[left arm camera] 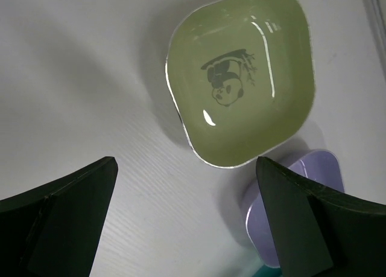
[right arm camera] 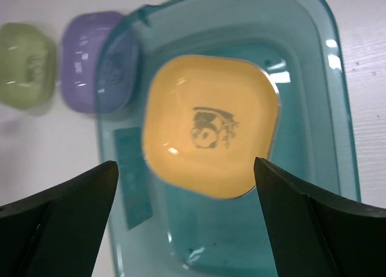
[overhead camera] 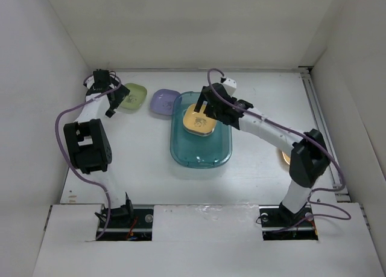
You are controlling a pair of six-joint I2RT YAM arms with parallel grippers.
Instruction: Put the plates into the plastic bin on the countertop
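Left jaws and right jaws hang released; the green plate (left arm camera: 238,78) looks light, stiff, slick; we'd pinch its rim.

Both arms reached out, fingers (left arm camera: 66,219) spread wide.
Left arm (overhead camera: 87,141) folded at the elbow, left gripper (overhead camera: 119,99) at far left, facing down, nothing between its fingers. Right arm (overhead camera: 271,129) stretched diagonally to centre, right gripper (overhead camera: 203,108) facing down, likewise spread, nothing held.

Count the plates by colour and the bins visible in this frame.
Green plate: 1
Purple plate: 1
Yellow-orange plate: 1, inside the bin
Teal bin: 1
Total: 4, plus an orange edge, possibly another plate, mostly hidden behind the right arm.
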